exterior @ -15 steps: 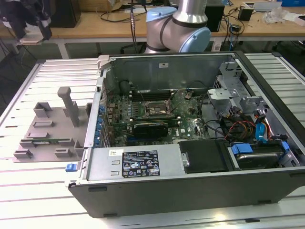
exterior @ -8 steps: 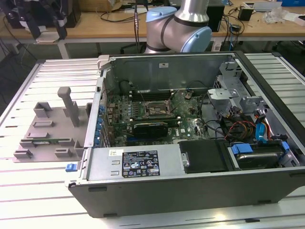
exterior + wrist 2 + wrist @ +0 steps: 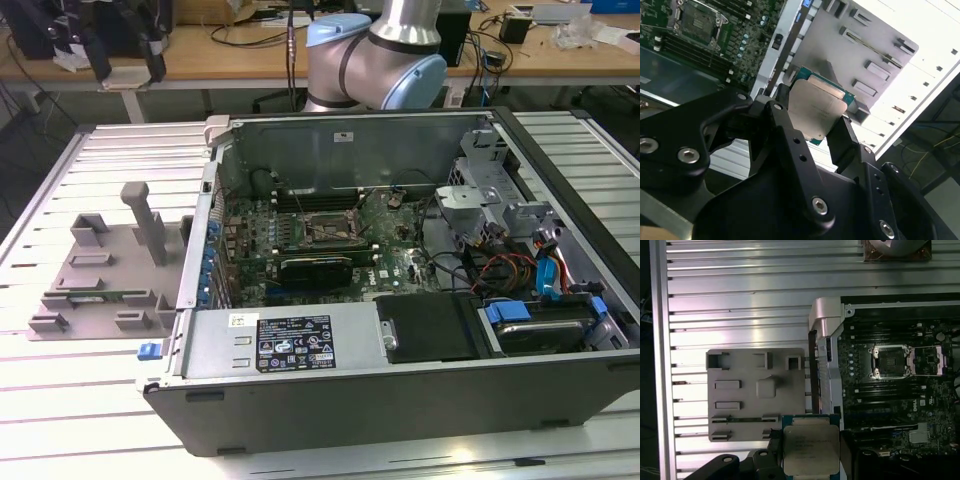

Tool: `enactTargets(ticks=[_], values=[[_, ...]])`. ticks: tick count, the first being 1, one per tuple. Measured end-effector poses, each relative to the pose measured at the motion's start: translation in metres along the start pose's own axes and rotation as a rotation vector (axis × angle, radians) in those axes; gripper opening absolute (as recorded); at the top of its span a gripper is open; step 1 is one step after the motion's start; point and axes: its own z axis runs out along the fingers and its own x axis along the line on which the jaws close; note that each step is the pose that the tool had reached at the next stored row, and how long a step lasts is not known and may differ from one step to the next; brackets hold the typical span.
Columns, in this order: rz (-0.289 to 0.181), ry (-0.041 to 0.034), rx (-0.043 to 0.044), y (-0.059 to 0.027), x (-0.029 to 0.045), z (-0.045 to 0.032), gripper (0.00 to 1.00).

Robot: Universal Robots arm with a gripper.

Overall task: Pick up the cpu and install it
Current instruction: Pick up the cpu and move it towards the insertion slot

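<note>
Hand (image 3: 815, 119) closed on cpu (image 3: 810, 102), held in the air.
In the first wrist view, the cpu (image 3: 811, 450) sits flat between the fingers, above the surface (image 3: 740, 300), over the tray (image 3: 790, 400) edge beside the case (image 3: 827, 315); socket (image 3: 892, 362) open.

The cpu (image 3: 811, 450) has a dull silver top with a teal-green rim in the first wrist view. The gripper (image 3: 812, 120) is matt black. The table (image 3: 60, 200) is pale silver metal, ribbed in long parallel slats, and the fixture plate (image 3: 100, 280) is plain grey. The computer case (image 3: 350, 410) is dark grey outside and bare silver inside, with a green motherboard (image 3: 390, 215), a blue clip (image 3: 148, 350) and red and yellow wires (image 3: 495, 268). The arm (image 3: 400, 25) is silver with light blue caps.
</note>
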Motion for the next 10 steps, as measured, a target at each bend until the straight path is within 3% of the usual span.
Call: enactTargets(ticks=[3,10], values=[[0.0,0.0,0.0,0.0007,-0.0148,0.0004,0.55],[0.0,0.0,-0.0001,0.0018,-0.0358,0.001,0.55]])
